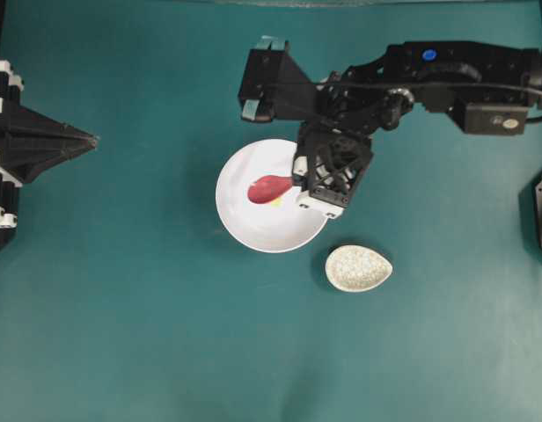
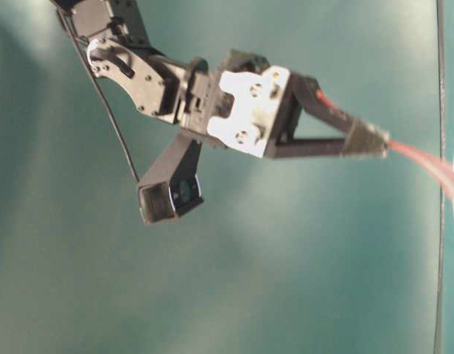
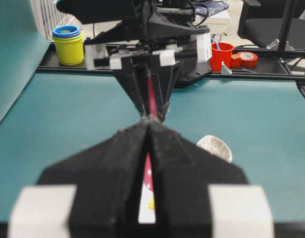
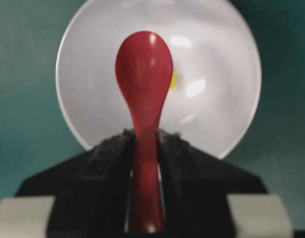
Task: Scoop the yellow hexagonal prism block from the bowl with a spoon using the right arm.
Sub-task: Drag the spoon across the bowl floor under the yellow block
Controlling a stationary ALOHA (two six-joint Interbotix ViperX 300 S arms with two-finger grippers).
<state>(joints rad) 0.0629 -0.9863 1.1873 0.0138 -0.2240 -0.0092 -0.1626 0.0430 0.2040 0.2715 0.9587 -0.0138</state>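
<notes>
- Spoon rest (image 1: 358,268): nearest the counter's (image 1: 121,334) front edge.
- Bowl (image 1: 245,220): mid-counter; yellow block (image 1: 276,200) inside, touching spoon (image 1: 269,188) scoop.
- Right pincer (image 4: 145,148): clamped on spoon handle.
- Left pincer (image 1: 93,139): left edge, closed, empty.

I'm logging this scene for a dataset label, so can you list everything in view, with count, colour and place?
bowl: one, white, mid-table.
spoon: one, pink-red, scoop over the bowl, handle clamped in the right gripper.
yellow block: one, in the bowl, peeking out beside the scoop.
spoon rest: one, speckled white, on the mat beside the bowl.
right gripper: black, shut on the spoon.
left gripper: black, fingers together, parked at the table's edge, away from the bowl.
</notes>
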